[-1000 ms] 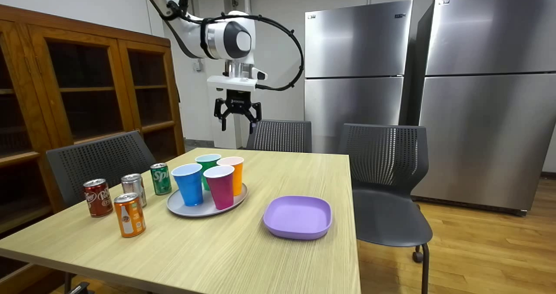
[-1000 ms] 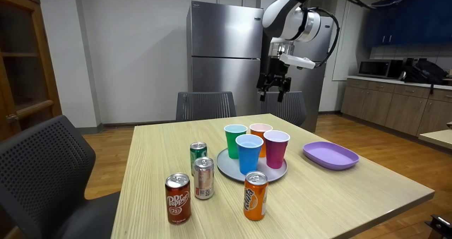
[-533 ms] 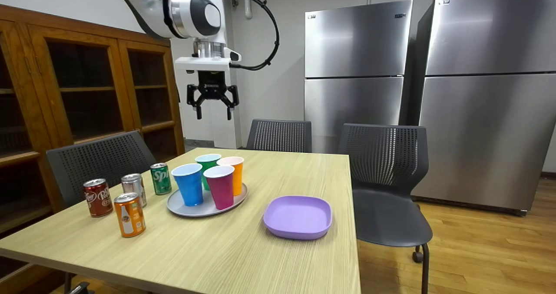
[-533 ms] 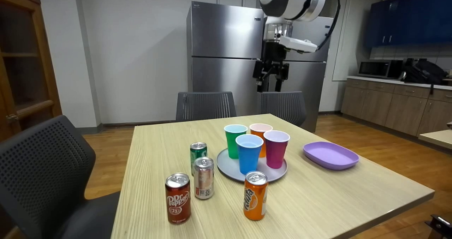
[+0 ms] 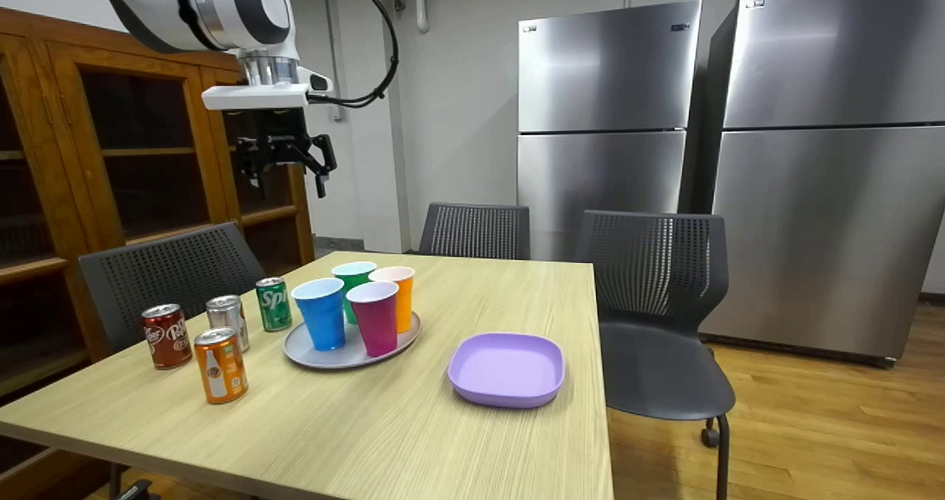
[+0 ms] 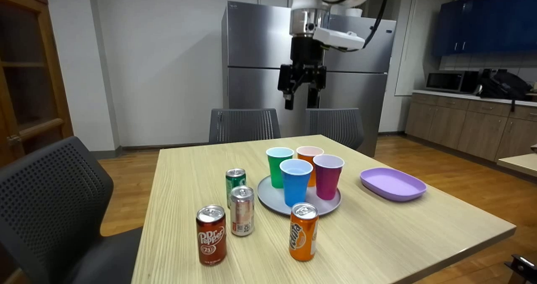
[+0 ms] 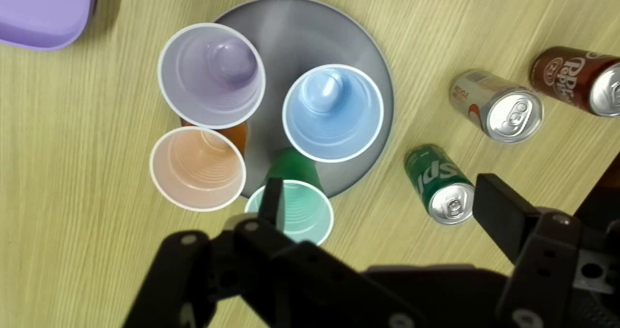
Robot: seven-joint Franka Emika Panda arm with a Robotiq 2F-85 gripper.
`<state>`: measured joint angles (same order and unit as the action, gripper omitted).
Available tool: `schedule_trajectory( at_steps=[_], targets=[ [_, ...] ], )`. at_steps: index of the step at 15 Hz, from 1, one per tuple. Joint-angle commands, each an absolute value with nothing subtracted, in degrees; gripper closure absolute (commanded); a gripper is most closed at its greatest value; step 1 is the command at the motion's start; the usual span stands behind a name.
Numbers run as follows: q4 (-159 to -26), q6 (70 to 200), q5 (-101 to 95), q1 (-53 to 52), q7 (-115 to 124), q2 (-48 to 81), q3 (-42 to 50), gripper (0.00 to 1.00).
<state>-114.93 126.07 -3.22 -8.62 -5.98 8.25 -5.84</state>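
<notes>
My gripper [image 5: 290,185] hangs open, high above the table, with nothing between its fingers. In the wrist view the jaws stand wide apart, one finger overlapping the rim of a green cup [image 7: 302,211] and the other close to a green Sprite can [image 7: 438,185], both far below. A blue cup [image 6: 295,185], a magenta cup [image 6: 328,179] and an orange cup [image 5: 404,300] share a round grey plate [image 7: 310,27] with the green one; all are upright. Beside the plate stand a silver can [image 7: 494,102], a Dr Pepper can [image 6: 212,238] and an orange Fanta can [image 6: 303,233].
A purple square dish [image 5: 506,367] lies on the light wooden table [image 5: 413,441], across the plate from the Sprite can. Dark chairs [image 5: 653,264] surround the table. Behind are steel refrigerators [image 5: 605,116], and a wooden glass-door cabinet [image 5: 148,145] stands to one side.
The arm has swung leftward in both exterior views, looming larger, and the gripper has turned somewhat. It has stayed open throughout. Cups, cans and dishes have not moved.
</notes>
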Motion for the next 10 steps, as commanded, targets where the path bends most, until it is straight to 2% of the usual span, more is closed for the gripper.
schedule_trajectory(
  at_steps=[1,10],
  targets=[
    [-119.2,127.98,-5.37,-10.34,-2.36,5.13,-7.85,0.0],
    [-118.2,127.45,-4.71,-10.64,-2.66,7.1,-8.33,0.0]
  ],
)
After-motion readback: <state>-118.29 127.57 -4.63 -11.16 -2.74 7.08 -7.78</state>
